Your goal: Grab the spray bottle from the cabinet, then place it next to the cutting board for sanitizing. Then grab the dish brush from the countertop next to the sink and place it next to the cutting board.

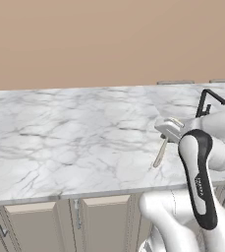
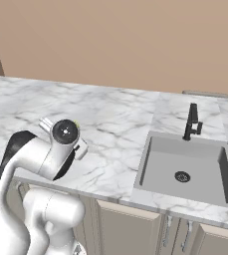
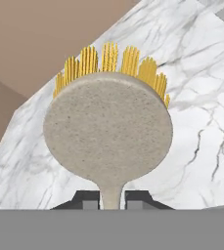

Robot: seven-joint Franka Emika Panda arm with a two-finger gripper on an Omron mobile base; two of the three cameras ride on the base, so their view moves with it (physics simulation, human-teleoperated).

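My gripper [image 3: 112, 200] is shut on the thin handle of the dish brush [image 3: 108, 129]. Its round speckled beige head faces the hand camera, with yellow bristles [image 3: 111, 58] fanning out behind it. In the left base view the gripper [image 1: 167, 134] holds the brush over the white marble countertop [image 1: 74, 133], and the pale handle [image 1: 160, 153] slants down from the fingers. From the right base side my wrist [image 2: 65, 132] covers the fingers. The sink [image 2: 161, 160] lies to the right of the hand. The spray bottle, the cabinet and the cutting board are out of view.
A black angular faucet [image 2: 191, 122] stands behind the basin, and it rises just right of my arm as faucet [image 1: 207, 101]. Beige doors with metal handles [image 1: 76, 212] run under the counter's front edge. A tan wall backs the counter.
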